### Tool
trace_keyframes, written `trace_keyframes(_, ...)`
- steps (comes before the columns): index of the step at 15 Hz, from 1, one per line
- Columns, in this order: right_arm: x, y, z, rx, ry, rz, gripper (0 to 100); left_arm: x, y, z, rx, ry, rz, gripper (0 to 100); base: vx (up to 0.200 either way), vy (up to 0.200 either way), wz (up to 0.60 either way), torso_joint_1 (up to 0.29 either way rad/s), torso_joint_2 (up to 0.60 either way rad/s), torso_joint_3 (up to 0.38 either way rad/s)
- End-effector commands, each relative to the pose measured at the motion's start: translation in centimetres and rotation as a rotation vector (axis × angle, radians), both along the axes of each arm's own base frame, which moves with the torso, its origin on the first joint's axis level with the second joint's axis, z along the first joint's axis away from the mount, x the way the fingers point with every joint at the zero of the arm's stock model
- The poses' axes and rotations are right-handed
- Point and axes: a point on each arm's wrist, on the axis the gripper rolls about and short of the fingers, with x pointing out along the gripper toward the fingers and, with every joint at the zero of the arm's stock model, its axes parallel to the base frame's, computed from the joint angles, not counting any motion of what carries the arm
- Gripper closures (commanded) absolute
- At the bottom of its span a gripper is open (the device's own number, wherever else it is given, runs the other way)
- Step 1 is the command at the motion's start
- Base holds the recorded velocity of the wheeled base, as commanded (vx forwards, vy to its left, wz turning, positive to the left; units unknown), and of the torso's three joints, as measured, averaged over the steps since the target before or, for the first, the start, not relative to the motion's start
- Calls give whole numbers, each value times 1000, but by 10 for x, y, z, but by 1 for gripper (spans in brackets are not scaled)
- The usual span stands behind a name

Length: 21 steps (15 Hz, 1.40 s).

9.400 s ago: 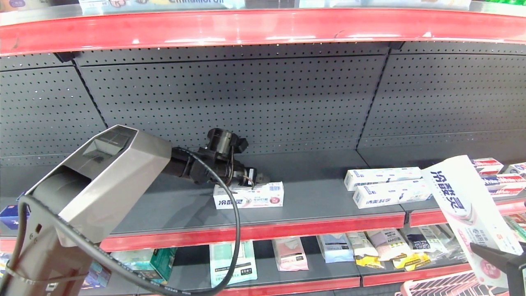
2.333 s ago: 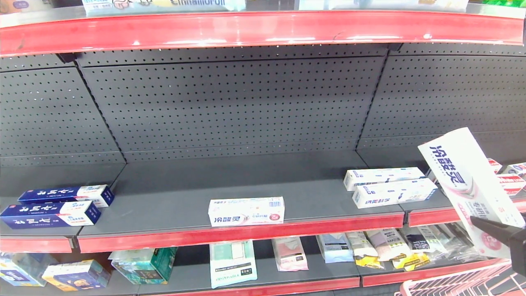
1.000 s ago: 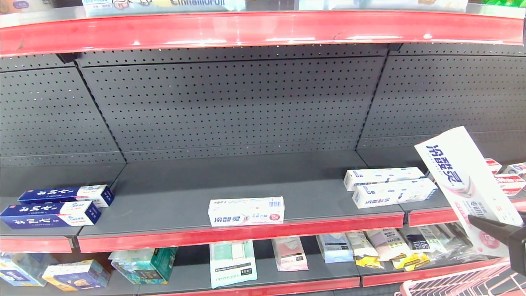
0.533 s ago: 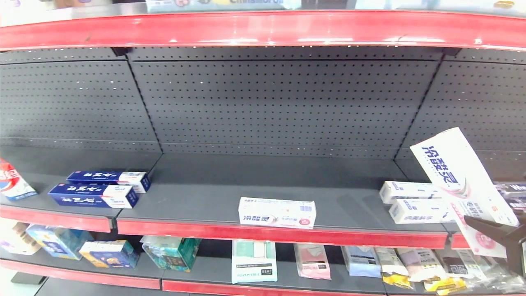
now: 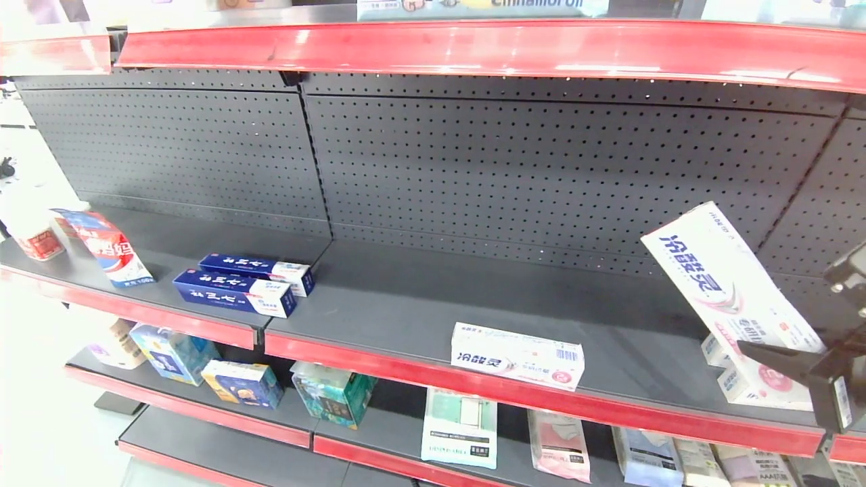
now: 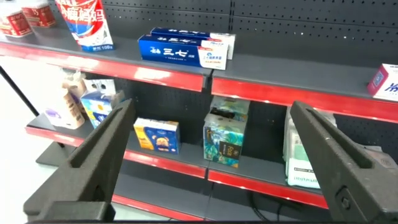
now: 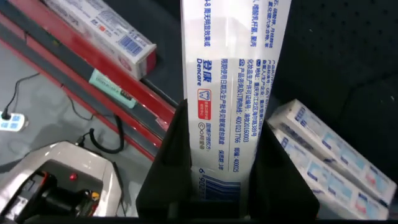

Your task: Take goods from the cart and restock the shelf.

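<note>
My right gripper [image 5: 778,355] is shut on a long white toothpaste box with pink print [image 5: 724,284], held tilted in front of the right end of the dark shelf board [image 5: 406,297]. The right wrist view has the same box [image 7: 233,93] clamped between both fingers [image 7: 171,162]. A matching box [image 5: 517,355] lies flat at the shelf's front edge. My left gripper [image 6: 211,109] is open and holds nothing, back from the shelf and higher than the dark board.
Two blue boxes [image 5: 237,291] lie left of centre, a red and blue packet [image 5: 108,250] farther left. White boxes [image 7: 323,149] sit below the held one. The lower shelf carries cartons [image 6: 227,134] and pouches [image 5: 460,426]. Red price strips [image 5: 473,385] edge each shelf.
The head camera has swung left, so the whole shelf has shifted right in the picture. The right gripper still holds its box. The left arm, earlier at the shelf box, has withdrawn.
</note>
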Motion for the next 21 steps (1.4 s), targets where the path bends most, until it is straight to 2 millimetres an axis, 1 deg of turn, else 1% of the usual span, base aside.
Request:
trace_keyframes(1, 35, 6, -13, -29, 104, 93, 100, 0, 0, 0, 0, 1, 1, 0, 0, 0, 0, 0, 0, 0)
trace_keyframes(3, 61, 10, -22, -40, 118, 178, 100, 0, 0, 0, 0, 1, 1, 0, 0, 0, 0, 0, 0, 0)
trace_keyframes(4, 75, 11, -27, -43, 96, 210, 100, 0, 0, 0, -2, 1, 1, 0, 0, 0, 0, 0, 0, 0)
trace_keyframes(6, 95, 10, -35, -58, 76, 248, 100, 0, 0, 0, -2, 1, 1, 0, 0, 0, 0, 0, 0, 0)
trace_keyframes(7, 115, 5, -44, -81, 79, 298, 100, 0, 0, 0, -2, 1, 1, 0, 0, 0, 0, 0, 0, 0)
trace_keyframes(8, 125, 1, -48, -90, 77, 338, 100, 0, 0, 0, -2, 1, 1, 0, 0, 0, 0, 0, 0, 0)
trace_keyframes(10, 138, -6, -54, -113, 68, 380, 100, 0, 0, 0, -2, 1, 1, 0, 0, 0, 0, 0, 0, 0)
trace_keyframes(12, 166, -20, -61, -146, 42, 426, 100, 0, 0, 0, -2, 1, 1, 0, 0, 0, 0, 0, 0, 0)
trace_keyframes(13, 175, -26, -66, -161, 40, 436, 100, 0, 0, 0, -2, 1, 1, 0, 0, 0, 0, 0, 0, 0)
trace_keyframes(14, 183, -30, -71, -184, 37, 445, 100, 0, 0, 0, -2, 1, 1, 0, 0, 0, 0, 0, 0, 0)
trace_keyframes(16, 193, -32, -78, -194, 37, 466, 100, 0, 0, 0, -2, 1, 1, 0, 0, 0, 0, 0, 0, 0)
trace_keyframes(18, 197, -24, -85, -198, 49, 498, 100, 0, 0, 0, -2, 1, 1, 0, 0, 0, 0, 0, 0, 0)
trace_keyframes(19, 199, -16, -88, -199, 56, 522, 100, 0, 0, 0, -2, 1, 1, 0, 0, 0, 0, 0, 0, 0)
trace_keyframes(21, 203, -8, -90, -215, 48, 550, 100, 0, 0, 0, -2, 1, 1, 0, 0, 0, 0, 0, 0, 0)
